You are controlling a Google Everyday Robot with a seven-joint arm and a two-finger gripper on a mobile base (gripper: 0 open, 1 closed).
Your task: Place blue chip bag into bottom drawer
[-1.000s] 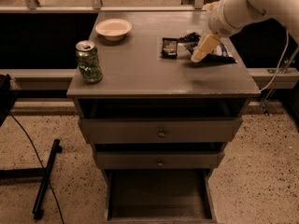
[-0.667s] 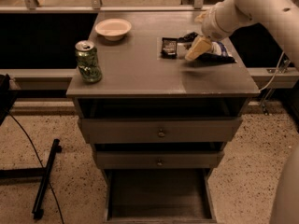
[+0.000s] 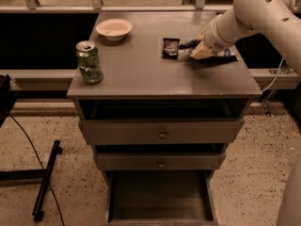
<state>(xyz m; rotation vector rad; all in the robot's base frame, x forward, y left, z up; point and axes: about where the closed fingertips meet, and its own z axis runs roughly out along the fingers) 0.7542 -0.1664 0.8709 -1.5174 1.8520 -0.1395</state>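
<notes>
One robot arm (image 3: 254, 13) is reaching in from the right, and its one gripper (image 3: 201, 52) is resting low over the right rear of the cabinet top (image 3: 155, 74). Whether the gripper is grasping anything cannot be told.

Four items are sitting on that grey top:
- one blue chip bag (image 3: 220, 59), lying directly under and beside the gripper
- one flat dark packet (image 3: 170, 47), just left of the gripper
- one white bowl (image 3: 114, 28), at the rear left
- one green can (image 3: 89, 62), standing upright at the front left

Three drawers are showing below. Two shallow drawers are carrying one brass knob each (image 3: 162, 134) (image 3: 161, 164). The bottom drawer (image 3: 160, 194) is standing pulled out.

A speckled floor (image 3: 42, 131) is surrounding the cabinet, and one black stand leg (image 3: 47, 178) is lying on it at the left.
</notes>
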